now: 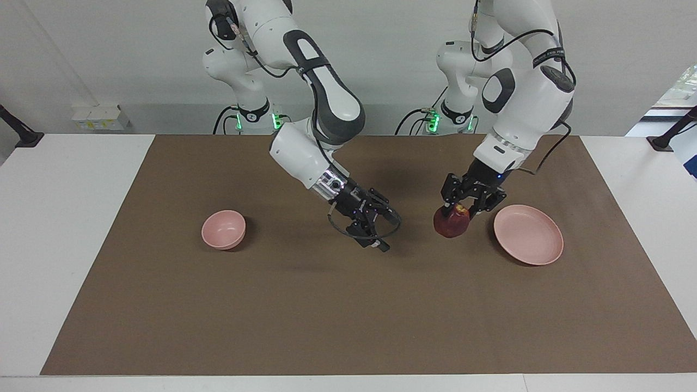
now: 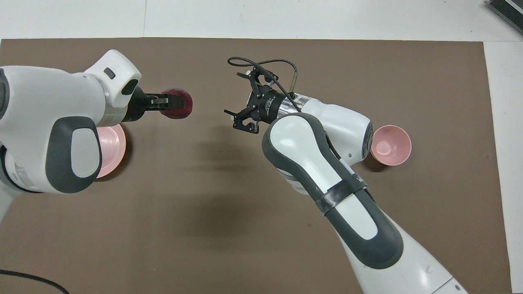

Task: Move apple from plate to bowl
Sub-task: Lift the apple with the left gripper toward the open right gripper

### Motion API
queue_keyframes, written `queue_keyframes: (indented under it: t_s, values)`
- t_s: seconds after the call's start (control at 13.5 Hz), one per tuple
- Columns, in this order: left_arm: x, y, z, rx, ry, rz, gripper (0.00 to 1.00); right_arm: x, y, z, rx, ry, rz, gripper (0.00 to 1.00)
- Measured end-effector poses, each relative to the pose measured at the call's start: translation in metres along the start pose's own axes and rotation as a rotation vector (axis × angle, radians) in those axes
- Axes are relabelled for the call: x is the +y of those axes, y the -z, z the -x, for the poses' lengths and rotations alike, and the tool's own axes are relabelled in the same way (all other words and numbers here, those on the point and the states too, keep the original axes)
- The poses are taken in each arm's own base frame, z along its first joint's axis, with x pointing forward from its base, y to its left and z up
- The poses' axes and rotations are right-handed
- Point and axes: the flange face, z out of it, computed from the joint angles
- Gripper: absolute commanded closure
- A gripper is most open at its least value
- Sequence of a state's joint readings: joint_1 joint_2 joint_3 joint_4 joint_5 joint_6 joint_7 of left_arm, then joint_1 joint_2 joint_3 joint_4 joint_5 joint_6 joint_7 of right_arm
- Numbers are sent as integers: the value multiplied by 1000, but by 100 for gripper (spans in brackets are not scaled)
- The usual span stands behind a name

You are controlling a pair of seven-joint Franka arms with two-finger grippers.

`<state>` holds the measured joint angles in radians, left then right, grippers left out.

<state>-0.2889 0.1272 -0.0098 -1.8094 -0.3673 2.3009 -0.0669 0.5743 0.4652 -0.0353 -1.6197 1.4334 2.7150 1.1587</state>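
My left gripper is shut on the dark red apple from above and holds it high above the brown mat, beside the plate on the side toward the table's middle. The apple also shows in the overhead view, in the left gripper. The pale pink plate lies empty at the left arm's end of the mat; in the overhead view the plate is partly hidden by the left arm. The small pink bowl stands empty at the right arm's end. My right gripper is open and empty, high over the mat's middle.
The brown mat covers most of the white table. A loop of black cable hangs at the right gripper's wrist. A small white box sits at the table's edge by the wall.
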Motion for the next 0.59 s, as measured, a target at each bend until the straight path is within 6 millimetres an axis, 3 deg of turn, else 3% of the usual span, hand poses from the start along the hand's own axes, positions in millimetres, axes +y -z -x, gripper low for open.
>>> queue_keyframes:
  t_s: [0.59]
  values:
    - [53, -19, -51, 89, 96, 98, 100, -6, 2, 8, 0, 57, 16, 0]
